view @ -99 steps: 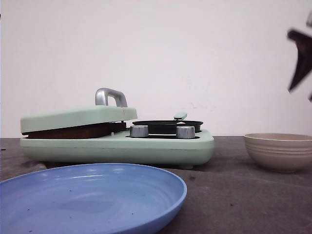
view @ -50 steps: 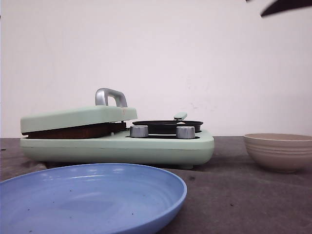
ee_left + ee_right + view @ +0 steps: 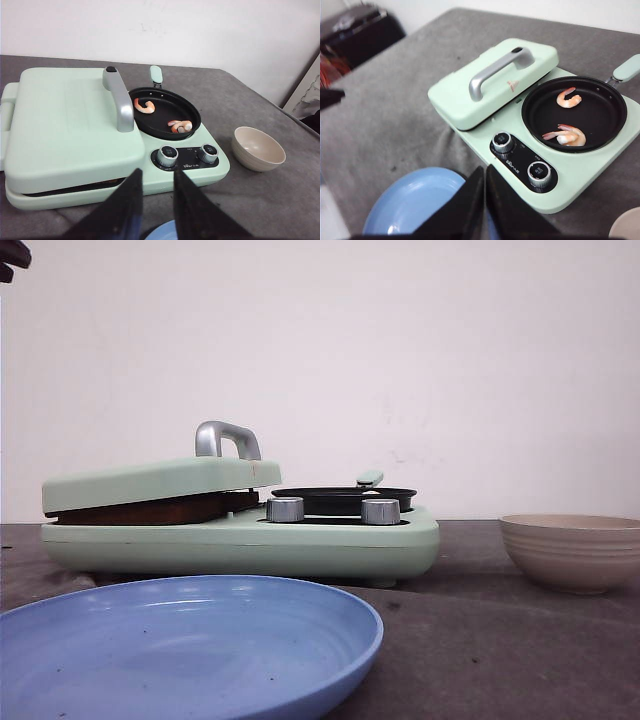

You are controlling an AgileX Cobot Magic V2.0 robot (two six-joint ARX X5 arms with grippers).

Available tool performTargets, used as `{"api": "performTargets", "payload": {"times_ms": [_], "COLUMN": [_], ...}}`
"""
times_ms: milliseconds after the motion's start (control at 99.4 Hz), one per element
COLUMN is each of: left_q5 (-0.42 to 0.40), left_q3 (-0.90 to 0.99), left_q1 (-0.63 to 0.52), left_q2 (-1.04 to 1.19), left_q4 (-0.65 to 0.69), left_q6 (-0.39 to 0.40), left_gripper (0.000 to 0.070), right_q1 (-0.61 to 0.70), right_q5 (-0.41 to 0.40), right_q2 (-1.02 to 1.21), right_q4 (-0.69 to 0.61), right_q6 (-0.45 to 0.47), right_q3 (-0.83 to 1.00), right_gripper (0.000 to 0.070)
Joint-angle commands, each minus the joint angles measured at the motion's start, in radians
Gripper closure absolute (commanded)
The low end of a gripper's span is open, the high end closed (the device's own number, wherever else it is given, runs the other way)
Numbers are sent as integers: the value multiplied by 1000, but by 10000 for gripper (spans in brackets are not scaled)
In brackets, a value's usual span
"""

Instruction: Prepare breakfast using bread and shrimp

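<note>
The bread (image 3: pixel 150 510) shows only as a dark brown crust edge in the slit under the shut mint-green lid (image 3: pixel 160 480) of the breakfast maker. Three pink shrimp (image 3: pixel 145 105) (image 3: pixel 181 126) lie in the black pan (image 3: pixel 575 112) on the maker's right half; the right wrist view shows the same shrimp (image 3: pixel 568 98) (image 3: pixel 565 135). My left gripper (image 3: pixel 156 175) hovers open and empty over the maker's front edge, near the knobs. My right gripper (image 3: pixel 483 172) hangs shut and empty above the blue plate (image 3: pixel 415 200) and the maker's front corner.
The blue plate (image 3: pixel 190 640) lies in front of the maker. A beige bowl (image 3: pixel 572 550) stands to its right. The lid has a silver handle (image 3: pixel 120 97). A dark piece of an arm (image 3: pixel 8 255) shows at the front view's top left corner. A white wall runs behind.
The dark gripper shape at the upper right of the front view rose and left the frame. A dark arm piece has come in at the top left corner. The maker, plate and bowl have not moved.
</note>
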Motion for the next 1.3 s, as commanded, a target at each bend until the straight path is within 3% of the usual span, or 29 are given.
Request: {"api": "performTargets", "payload": {"times_ms": [0,282,382,684,895,1136,1287], "left_q5": [5,-8,-12,-113,-176,-192,-192], "left_q3": [4,-19,-31,-162,-249,-248,-248], "left_q1": [-5,-15,-26,-51,-50,-50,-50], "left_q2": [-1,-38,-84,-268,-316,-316,-316], "left_q4": [8,88,86,75,82,84,84], "left_q6": [-7,-56,-98,-130,-150,-156,-177], "left_gripper": [690,690,690,690,690,690,689], "right_q1": [24,96,105,107,107,107,107], "right_q5": [20,63,71,79,96,100,161], "right_q2": [0,-32,-74,-217,-238,-236,-236], "right_q4": [10,121,182,358,366,350,349], "right_q6": [-62,-93,-90,-25,-32,-58,-56], "right_q3": [8,-39,-111,-388,-464,-468,-468], "right_gripper": [700,700,700,700,700,700,700]}}
